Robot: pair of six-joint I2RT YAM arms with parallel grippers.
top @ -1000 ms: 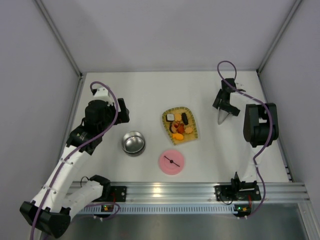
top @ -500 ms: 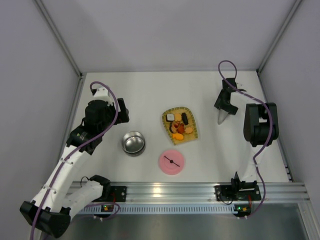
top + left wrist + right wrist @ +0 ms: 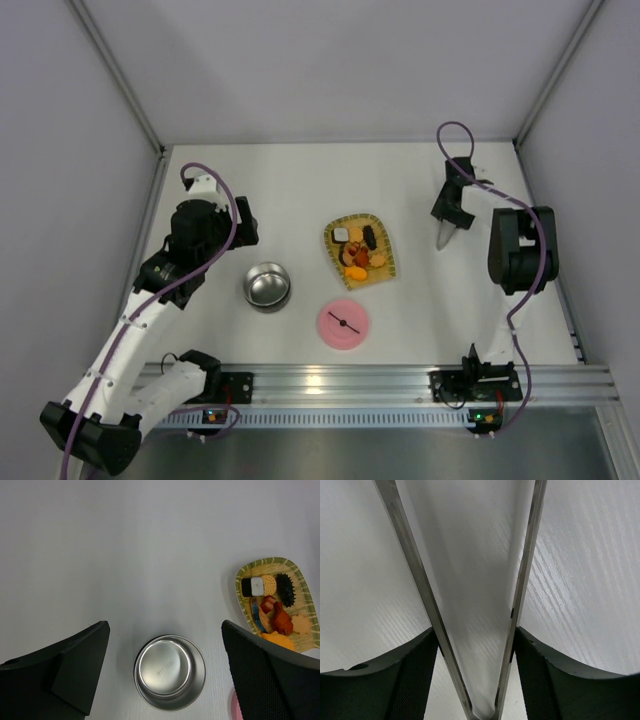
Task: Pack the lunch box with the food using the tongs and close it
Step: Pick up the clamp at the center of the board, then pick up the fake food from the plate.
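White table (image 3: 150, 555), steel lunch box (image 3: 169, 679) with faint illegible stamp (image 3: 165, 668) inside

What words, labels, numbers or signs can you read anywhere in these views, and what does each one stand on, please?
Lunch box, inside bottom: a faint stamped mark, too blurred to read.
Nothing readable shows on the tongs, the pink lid or the yellow tray.

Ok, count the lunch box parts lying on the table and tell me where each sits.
2. The steel bowl stands left of the yellow tray, open and empty. The pink lid lies flat, nearer the arm bases than the tray. Nothing seems hidden.
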